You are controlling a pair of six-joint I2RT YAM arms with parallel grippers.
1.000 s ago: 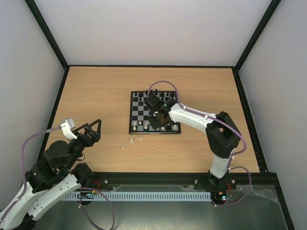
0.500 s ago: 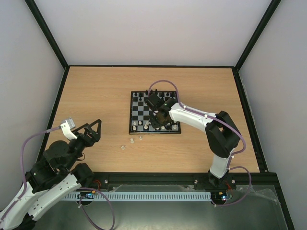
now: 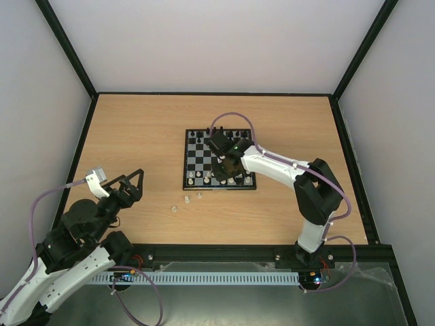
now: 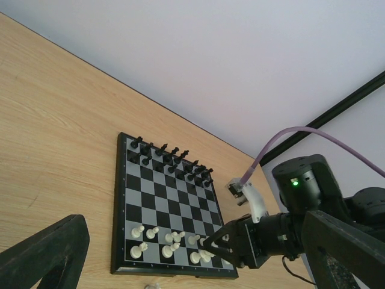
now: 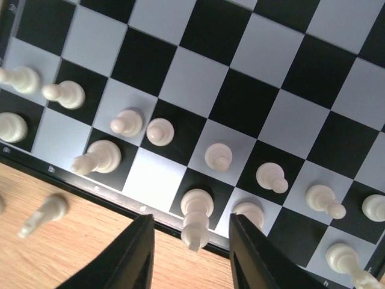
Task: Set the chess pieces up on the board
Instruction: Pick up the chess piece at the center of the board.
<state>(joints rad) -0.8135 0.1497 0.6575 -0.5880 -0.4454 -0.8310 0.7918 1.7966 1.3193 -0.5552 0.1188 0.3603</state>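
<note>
- Over the near edge of the board [image 5: 204, 78], the right pincer [image 5: 191, 244] hangs with its two fingers a little apart.
- A tall white piece [image 5: 197, 218] stands between those fingers, on a black square in the near row. There is a gap on each side of it, so the pincer is not pinching it.
- Other chess pieces [image 5: 218, 158] stand in the two near rows around it. The black pieces [image 4: 168, 155] fill the far side.
- On the wood to the pincer's left, a loose piece [image 5: 41, 215] stands upright, near the board's edge. It is blurry.
- From above, three loose pieces [image 3: 185, 201] lie on the table [image 3: 136, 136] by the board's near left corner, between the two arms.
- The left pincer [image 3: 133, 179] is spread wide with nothing in it, well apart from the board.
- The next grab is likely one of those loose pieces, to the left and toward the robot. The right pincer looks a bit nearer, though it is close. Its fingers would need to close around the upright piece.
</note>
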